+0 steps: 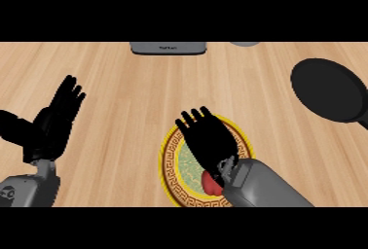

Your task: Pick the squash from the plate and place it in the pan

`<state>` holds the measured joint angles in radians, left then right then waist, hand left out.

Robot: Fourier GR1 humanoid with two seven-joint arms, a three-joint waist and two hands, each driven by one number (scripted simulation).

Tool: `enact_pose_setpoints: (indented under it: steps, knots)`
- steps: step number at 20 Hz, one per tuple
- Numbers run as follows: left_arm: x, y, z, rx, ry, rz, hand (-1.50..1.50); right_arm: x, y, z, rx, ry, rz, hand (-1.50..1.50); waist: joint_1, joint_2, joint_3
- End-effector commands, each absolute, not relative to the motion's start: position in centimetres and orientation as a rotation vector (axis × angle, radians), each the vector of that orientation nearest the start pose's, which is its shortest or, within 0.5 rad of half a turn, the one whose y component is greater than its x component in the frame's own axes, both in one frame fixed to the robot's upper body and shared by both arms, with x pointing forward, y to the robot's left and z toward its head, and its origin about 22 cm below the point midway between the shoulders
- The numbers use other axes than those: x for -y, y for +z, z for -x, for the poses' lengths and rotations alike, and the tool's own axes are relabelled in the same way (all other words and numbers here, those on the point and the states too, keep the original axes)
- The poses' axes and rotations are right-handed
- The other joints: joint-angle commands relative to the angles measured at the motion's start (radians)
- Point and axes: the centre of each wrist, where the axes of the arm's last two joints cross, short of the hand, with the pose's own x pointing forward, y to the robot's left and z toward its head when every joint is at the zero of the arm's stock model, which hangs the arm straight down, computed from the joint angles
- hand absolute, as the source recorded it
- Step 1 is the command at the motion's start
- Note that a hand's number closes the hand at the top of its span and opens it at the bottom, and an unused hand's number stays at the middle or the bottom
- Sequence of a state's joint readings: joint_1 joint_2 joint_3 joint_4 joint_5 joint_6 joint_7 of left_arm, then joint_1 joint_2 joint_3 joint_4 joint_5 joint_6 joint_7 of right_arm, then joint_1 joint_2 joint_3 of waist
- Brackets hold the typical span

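Two black hands show over the wooden counter (144, 97), and the yellow-rimmed plate (167, 160) serves best as the landmark for all else. Right hand (208, 141) lies directly above the plate, covering much of its pale green centre, with its fingers straight and spread, pointing away from the robot; they curl round nothing that can be seen. The squash (211, 184), seen only as a small red patch, sits on the near part of the plate, tucked under the wrist of that hand, so its full shape is hidden. Whether the hand touches it cannot be told. Left hand (59, 116) rests well to the left of the plate, fingers straight and pointing upward in the view, holding nothing. The black pan (329, 95) lies well off to the right of the plate and farther from the robot, apart from both hands, its dark inside showing nothing in it. Beyond the plate, at the far edge of the counter, a grey appliance (169, 47) is partly visible.
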<state>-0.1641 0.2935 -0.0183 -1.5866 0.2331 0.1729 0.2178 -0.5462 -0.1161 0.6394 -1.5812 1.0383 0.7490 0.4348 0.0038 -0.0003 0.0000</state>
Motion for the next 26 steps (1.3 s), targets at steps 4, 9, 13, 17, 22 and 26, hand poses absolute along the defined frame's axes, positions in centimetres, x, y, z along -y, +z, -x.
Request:
enact_pose_setpoints:
  steps: [4,9,13,17,22,26]
  knots:
    - [-28.5,7.1,-26.3,1.535,0.036,-0.093,0.0,5.9,8.7,-29.5,1.074,1.934,0.741,-1.5,0.004,0.0,0.0]
    - [-28.0,6.0,-28.0,1.521,0.049,-0.068,0.0,5.9,7.6,-32.2,1.096,1.924,0.725,-1.5,0.004,0.003,0.0]
    - [-26.8,5.5,-26.3,1.527,0.04,-0.121,0.0,6.2,4.5,-30.3,1.11,1.915,0.71,-1.5,0.002,0.001,0.0]
    - [-29.3,5.3,-27.3,1.507,0.044,-0.118,0.0,5.5,3.0,-29.9,1.119,1.893,0.667,-1.5,0.001,0.002,0.0]
    - [-26.1,4.0,-27.4,1.505,0.036,-0.097,0.0,4.9,2.4,-30.7,1.052,1.93,0.655,-1.5,0.003,0.002,0.0]
    - [-26.7,5.9,-26.2,1.523,0.042,-0.081,0.0,5.2,3.3,-31.4,1.18,1.991,0.593,1.5,0.005,0.0,0.0]
